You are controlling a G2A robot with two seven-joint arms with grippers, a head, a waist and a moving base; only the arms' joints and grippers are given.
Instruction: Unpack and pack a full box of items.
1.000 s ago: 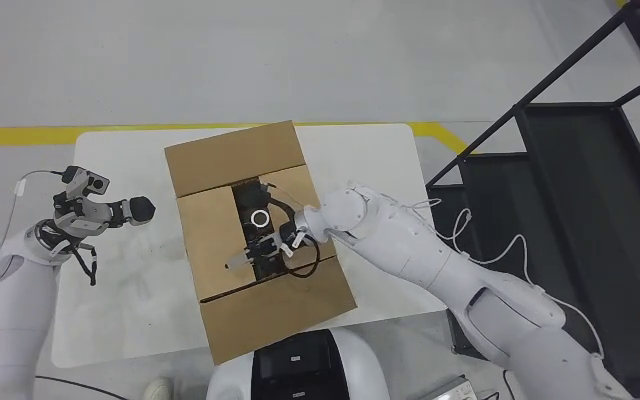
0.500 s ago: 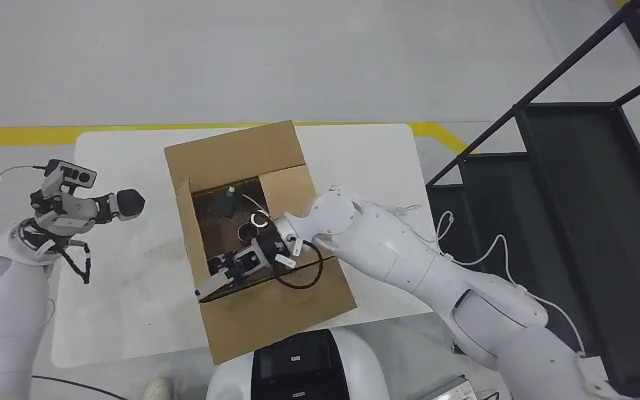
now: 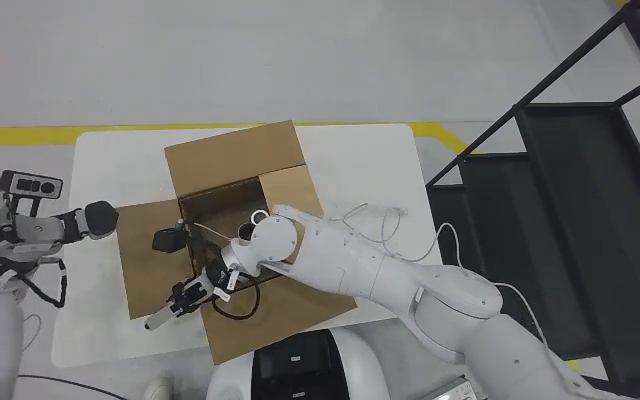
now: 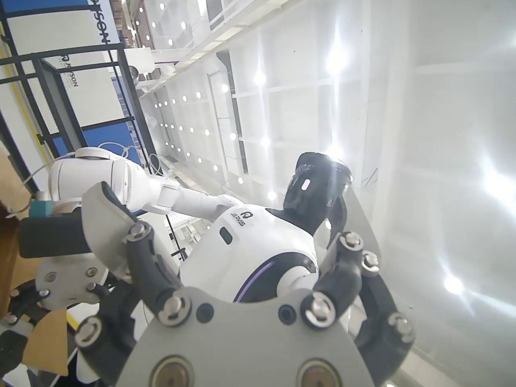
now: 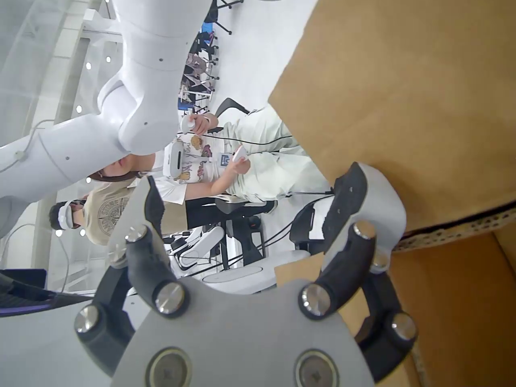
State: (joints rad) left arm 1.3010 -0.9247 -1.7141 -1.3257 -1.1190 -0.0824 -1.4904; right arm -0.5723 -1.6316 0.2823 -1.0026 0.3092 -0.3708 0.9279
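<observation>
One opened cardboard box (image 3: pixel 235 158) stood on the counter (image 3: pixel 372 170), one flap (image 3: pixel 148 255) just beside the open, empty right pincer (image 3: pixel 170 310). The left pincer (image 3: pixel 100 216), also open, was well apart.

Open brown cardboard box (image 3: pixel 235 158), flaps spread outward

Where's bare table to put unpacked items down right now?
Two bare patches on the table: the far-right corner, between the box's back flap and the table's right edge, and the far-left corner beside that flap. Crowded: the box's left side, where the opened left flap lies with the right gripper over its near edge and the left gripper just beyond.
</observation>
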